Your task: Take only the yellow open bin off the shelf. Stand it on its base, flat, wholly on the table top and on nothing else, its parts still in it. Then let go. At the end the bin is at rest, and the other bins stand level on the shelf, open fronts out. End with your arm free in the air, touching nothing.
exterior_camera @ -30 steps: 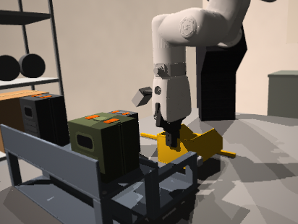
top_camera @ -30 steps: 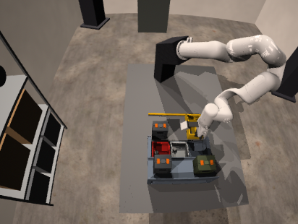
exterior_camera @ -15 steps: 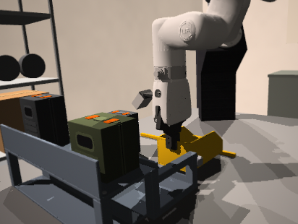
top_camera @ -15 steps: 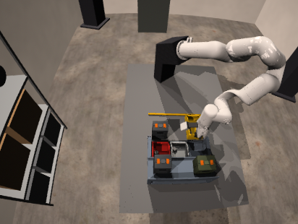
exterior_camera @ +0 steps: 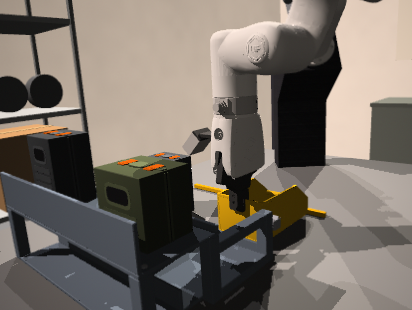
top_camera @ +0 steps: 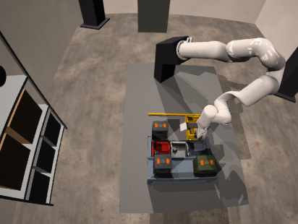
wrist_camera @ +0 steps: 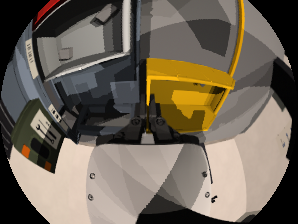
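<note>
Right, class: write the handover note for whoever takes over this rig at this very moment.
End effector: shut; it appears to pinch the thin wall of the yellow open plastic bin.
Bin: just off the long side of the grey metal shelf, about level, not yet flat on the grey table top.
Red open bin and white open bin sit on the shelf.
Left: set the yellow bin level on its base, wholly on the table, then release.

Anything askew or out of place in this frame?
Yes. The yellow bin is held about level beside the shelf, off the frame rather than on it like the red bin and grey bin. The end effector is closed on its wall.
</note>
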Controlling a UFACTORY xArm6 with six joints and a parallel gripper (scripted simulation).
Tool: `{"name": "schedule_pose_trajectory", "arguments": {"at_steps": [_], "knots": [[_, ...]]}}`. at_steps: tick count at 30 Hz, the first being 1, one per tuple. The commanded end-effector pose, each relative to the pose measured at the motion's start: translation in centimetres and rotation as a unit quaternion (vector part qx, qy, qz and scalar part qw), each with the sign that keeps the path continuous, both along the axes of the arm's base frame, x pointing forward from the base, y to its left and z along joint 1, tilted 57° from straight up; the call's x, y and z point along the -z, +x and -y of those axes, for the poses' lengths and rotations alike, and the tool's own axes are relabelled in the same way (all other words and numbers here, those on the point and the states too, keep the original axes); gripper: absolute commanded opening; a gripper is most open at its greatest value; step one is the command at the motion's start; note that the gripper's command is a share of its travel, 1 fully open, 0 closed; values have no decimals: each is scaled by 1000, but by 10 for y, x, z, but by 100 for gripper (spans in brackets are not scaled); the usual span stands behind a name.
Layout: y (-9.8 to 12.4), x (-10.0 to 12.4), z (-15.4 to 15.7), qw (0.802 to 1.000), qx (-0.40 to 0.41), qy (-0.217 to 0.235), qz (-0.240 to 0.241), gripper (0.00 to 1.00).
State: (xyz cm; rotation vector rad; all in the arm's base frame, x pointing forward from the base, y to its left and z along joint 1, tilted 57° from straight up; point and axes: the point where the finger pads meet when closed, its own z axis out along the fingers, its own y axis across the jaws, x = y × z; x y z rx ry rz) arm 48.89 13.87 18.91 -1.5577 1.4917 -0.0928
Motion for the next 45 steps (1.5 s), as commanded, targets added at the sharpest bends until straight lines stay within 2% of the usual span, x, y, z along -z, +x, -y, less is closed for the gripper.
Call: {"name": "schedule_pose_trajectory", "arguments": {"at_steps": [1, 35, 36, 45], "knots": [[0, -1, 0, 1000, 0, 0, 1, 0], [7, 6, -6, 1000, 0, 0, 1, 0], [7, 6, -6, 1000, 0, 0, 1, 33], [7, 6, -6, 1000, 0, 0, 1, 33]]}}
